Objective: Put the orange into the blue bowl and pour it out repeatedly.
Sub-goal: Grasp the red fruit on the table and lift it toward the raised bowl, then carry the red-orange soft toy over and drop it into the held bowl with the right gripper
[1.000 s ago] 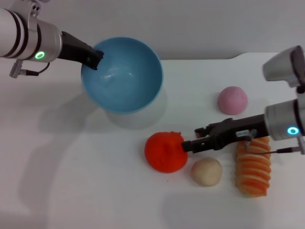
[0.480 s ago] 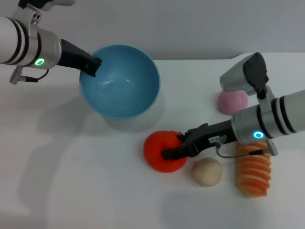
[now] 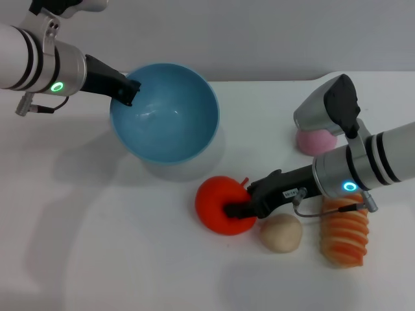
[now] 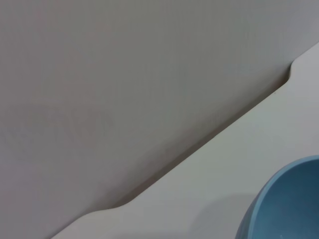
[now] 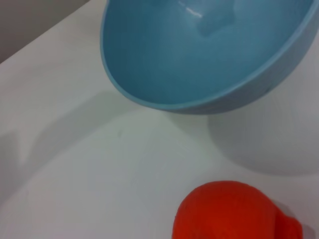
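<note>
The red-orange orange (image 3: 217,202) lies on the white table in front of the blue bowl (image 3: 165,113). My right gripper (image 3: 237,207) reaches in from the right and its dark fingers are closing on the orange's right side. The orange also shows in the right wrist view (image 5: 234,211), below the bowl (image 5: 199,59). My left gripper (image 3: 126,89) is shut on the bowl's far-left rim and holds it tilted, slightly above the table, with a shadow beneath. The bowl is empty. Its edge shows in the left wrist view (image 4: 284,209).
A pink ball (image 3: 316,139) sits at the back right, partly behind my right arm. A cream ball (image 3: 281,233) lies right of the orange. A striped orange-and-cream roll (image 3: 343,234) lies beside it. The table's back edge (image 3: 272,80) runs behind the bowl.
My right gripper has moved left over the orange and is closing on it, with the arm swung up over the pink ball. The bowl has shifted slightly in my left gripper.
</note>
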Tool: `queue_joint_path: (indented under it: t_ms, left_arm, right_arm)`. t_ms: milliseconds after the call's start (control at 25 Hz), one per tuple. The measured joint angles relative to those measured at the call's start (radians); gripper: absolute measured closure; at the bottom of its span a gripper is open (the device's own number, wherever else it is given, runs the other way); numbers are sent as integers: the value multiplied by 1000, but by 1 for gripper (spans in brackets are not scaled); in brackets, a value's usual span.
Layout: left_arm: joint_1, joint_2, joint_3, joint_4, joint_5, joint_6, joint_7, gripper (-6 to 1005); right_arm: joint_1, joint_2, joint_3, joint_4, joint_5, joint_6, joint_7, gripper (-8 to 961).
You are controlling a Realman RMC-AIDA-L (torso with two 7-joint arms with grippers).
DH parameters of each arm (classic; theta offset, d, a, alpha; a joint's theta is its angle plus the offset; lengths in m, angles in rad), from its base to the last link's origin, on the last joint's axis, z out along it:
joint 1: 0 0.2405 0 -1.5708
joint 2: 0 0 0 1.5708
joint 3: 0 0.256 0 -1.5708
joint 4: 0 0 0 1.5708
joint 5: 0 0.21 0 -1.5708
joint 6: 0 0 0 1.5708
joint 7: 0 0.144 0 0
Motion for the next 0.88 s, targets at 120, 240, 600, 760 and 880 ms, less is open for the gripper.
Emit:
queue_joint_path:
  t_ms: [120, 240, 600, 760, 880]
  left_arm:
    - [0, 0, 1, -1, 0, -1, 0, 1000]
    - [0, 0, 1, -7, 0, -3, 0, 1000]
    - [-1, 0, 1, -15, 0, -15, 0, 999]
    - [-2, 0, 0, -15, 0, -8, 0, 999]
    - [-10, 1, 8, -13, 3, 30, 0, 999]
  right_arm:
    - [-17, 0, 8, -23, 1, -3, -1, 569]
    - [-48, -1, 10, -64, 15, -6, -2, 600]
    - [-179, -10, 70, -192, 163, -63, -90, 651]
    - [-245, -9, 266, -285, 160, -144, -110, 668]
    - [-254, -12, 354, -305, 159, -194, -125, 715]
